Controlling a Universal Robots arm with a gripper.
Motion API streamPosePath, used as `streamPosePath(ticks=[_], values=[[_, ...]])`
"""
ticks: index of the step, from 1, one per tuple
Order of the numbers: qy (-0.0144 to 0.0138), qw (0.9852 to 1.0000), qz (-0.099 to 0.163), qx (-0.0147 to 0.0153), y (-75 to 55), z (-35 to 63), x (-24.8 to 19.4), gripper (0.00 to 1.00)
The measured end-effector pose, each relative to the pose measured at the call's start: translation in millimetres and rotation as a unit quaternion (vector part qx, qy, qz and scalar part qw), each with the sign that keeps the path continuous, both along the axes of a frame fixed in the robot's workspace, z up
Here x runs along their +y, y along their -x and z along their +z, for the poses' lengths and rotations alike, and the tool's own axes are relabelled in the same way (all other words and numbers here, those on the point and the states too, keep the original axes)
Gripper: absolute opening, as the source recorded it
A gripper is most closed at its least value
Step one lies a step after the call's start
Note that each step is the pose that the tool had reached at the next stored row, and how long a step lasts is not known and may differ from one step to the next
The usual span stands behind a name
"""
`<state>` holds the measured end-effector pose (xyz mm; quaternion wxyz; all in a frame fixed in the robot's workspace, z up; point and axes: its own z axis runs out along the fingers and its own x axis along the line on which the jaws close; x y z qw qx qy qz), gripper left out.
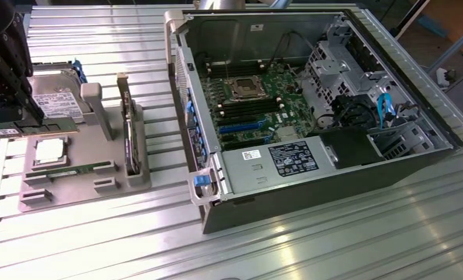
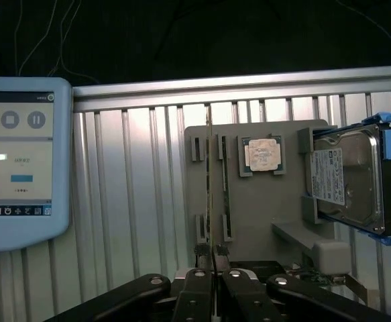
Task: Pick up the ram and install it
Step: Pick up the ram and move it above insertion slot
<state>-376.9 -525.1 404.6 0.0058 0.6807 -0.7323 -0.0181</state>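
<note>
You have the ram pinched by its thin edge in the claw, jaws narrowed tight on the board. It hangs level just above the grey tray, at the exterior view's left, close to the hard drive. Its twin stick lies in a tray slot beside the silver processor. The open computer case stands well apart at the exterior view's right.

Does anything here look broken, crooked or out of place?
Nothing stands out. The computer case lies open on its side, on purpose by the look of it. One ram stick is gripped in the hand by the tray; its twin lies in the tray.
</note>
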Motion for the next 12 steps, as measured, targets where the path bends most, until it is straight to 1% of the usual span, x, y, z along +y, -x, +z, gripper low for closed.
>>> streamPosePath(ticks=[6,11,12], values=[[0.0002,1.0,0.0,0.0002,-1.2,0.3,0.0,0.12],[0.0001,1.0,0.0,0.0001,-7.0,0.1,0.0,0.12],[0.0001,1.0,0.0,0.0001,-9.9,0.1,0.0,0.12]])
